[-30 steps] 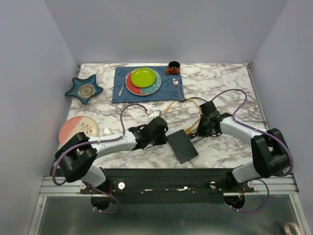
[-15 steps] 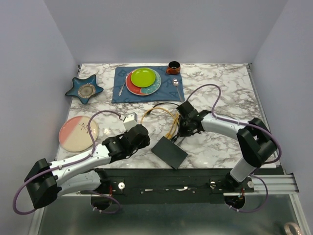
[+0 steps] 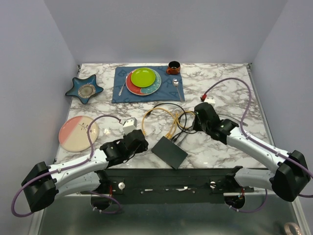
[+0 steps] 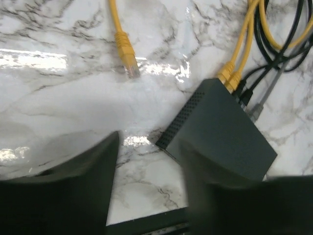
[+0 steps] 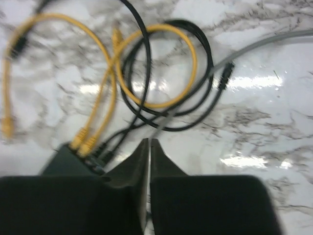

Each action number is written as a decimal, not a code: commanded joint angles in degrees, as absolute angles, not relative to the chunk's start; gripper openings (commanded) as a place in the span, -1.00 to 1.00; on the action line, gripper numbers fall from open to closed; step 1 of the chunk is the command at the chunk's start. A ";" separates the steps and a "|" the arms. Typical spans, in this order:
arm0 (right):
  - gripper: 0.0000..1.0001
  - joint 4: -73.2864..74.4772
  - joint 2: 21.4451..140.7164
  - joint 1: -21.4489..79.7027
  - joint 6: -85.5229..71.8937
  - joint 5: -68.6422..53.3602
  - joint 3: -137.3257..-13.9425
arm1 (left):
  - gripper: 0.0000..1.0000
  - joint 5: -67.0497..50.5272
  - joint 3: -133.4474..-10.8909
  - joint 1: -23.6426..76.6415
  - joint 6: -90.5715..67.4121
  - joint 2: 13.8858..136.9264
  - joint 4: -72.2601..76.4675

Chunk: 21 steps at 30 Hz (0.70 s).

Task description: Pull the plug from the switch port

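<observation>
- Step: a loose plug (image 4: 128, 58) lies on the table (image 4: 58, 98), apart from the switch (image 4: 220, 134) near the front edge. Pull judged done.
- Next: if another must come out, brace the switch and pinch a seated plug (image 4: 229, 78).
- The left gripper (image 4: 146, 147): wide apart, empty, beside the switch.
- The right gripper (image 5: 148, 143): fingers together, holding nothing.

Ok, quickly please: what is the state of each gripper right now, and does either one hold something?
Left gripper: open, holding nothing.
Right gripper: shut, holding nothing.
</observation>
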State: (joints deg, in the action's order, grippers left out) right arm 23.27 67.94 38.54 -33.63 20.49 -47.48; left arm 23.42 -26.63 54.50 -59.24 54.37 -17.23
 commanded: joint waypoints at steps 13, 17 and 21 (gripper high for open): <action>-0.99 18.37 76.02 41.57 -36.74 7.21 -36.30 | -1.00 6.34 -26.28 60.99 -49.22 64.59 -7.12; -0.99 17.75 80.50 44.02 -37.09 5.72 -37.26 | -1.00 5.10 -27.77 61.43 -50.09 70.99 -6.68; -0.99 16.79 82.35 46.05 -37.27 4.75 -37.62 | -1.00 4.48 -28.65 61.52 -51.06 75.14 -7.03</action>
State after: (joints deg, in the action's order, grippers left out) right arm 17.76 79.96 43.86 -36.47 7.62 -37.32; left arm 6.94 -27.38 61.06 -50.68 71.42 -7.57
